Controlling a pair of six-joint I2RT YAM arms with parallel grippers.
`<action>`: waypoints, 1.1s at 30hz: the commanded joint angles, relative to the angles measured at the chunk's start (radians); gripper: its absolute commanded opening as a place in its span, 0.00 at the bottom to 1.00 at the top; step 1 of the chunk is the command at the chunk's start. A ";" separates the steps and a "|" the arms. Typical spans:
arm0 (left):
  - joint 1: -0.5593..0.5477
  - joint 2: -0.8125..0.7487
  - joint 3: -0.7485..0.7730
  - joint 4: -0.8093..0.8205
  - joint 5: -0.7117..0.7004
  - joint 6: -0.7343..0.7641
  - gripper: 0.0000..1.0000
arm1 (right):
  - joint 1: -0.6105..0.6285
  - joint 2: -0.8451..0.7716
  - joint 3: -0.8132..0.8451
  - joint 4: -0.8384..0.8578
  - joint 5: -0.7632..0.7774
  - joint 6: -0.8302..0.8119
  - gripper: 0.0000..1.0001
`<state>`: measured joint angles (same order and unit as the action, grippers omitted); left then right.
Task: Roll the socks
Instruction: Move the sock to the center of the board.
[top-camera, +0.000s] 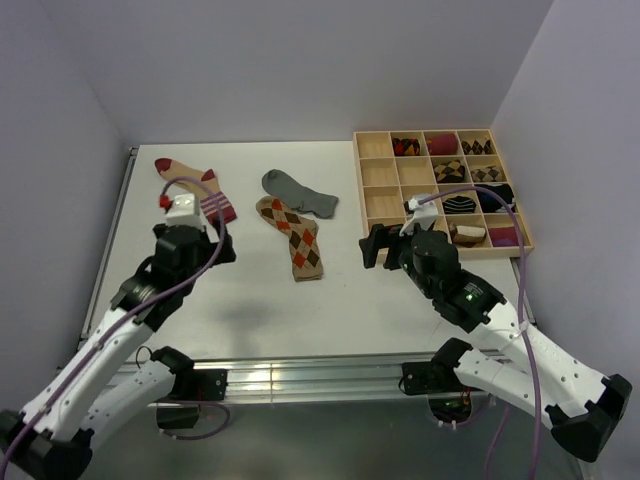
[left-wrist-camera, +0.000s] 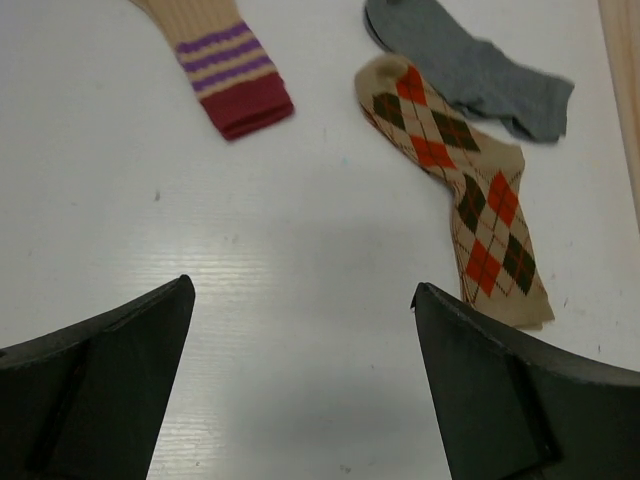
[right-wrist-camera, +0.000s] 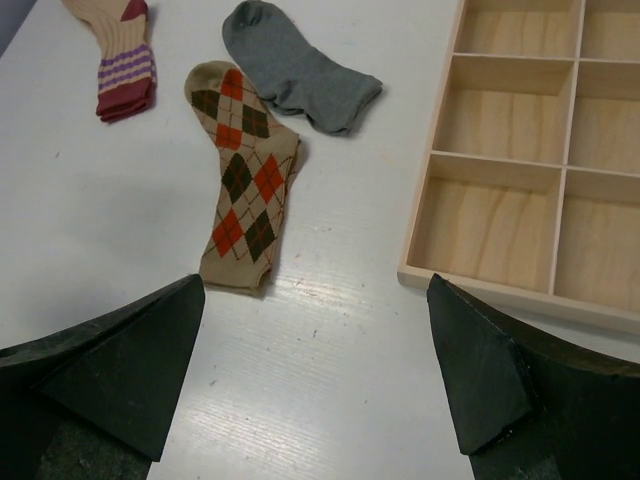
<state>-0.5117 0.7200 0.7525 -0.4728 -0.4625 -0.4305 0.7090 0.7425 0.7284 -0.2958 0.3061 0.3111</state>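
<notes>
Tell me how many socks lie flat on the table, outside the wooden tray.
3. The beige sock lies far left, the grey sock in the middle, the argyle sock just in front of it. None seems hidden.

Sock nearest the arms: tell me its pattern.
The argyle sock is tan with red and dark brown diamonds, clearest in the right wrist view.

Left arm (top-camera: 110, 335) had white shells, black joints | right arm (top-camera: 530, 350) matched, showed a green light (top-camera: 466, 296) | purple cables (top-camera: 190, 280) ran along both | white wrist boxes (top-camera: 185, 207), left one red-tipped | fingers (left-wrist-camera: 100, 390) were black wedges
</notes>
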 joint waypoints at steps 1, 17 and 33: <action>-0.002 0.172 0.102 0.040 0.198 0.105 0.98 | 0.000 0.004 0.022 0.047 0.005 0.052 1.00; -0.200 0.861 0.361 0.341 0.314 0.090 0.87 | -0.098 -0.041 -0.080 0.035 -0.081 0.123 1.00; -0.149 1.237 0.507 0.388 0.243 -0.089 0.67 | -0.108 -0.132 -0.119 0.003 -0.087 0.108 0.97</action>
<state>-0.6842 1.9659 1.2594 -0.1036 -0.1764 -0.4309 0.6079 0.6182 0.6147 -0.2958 0.2161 0.4290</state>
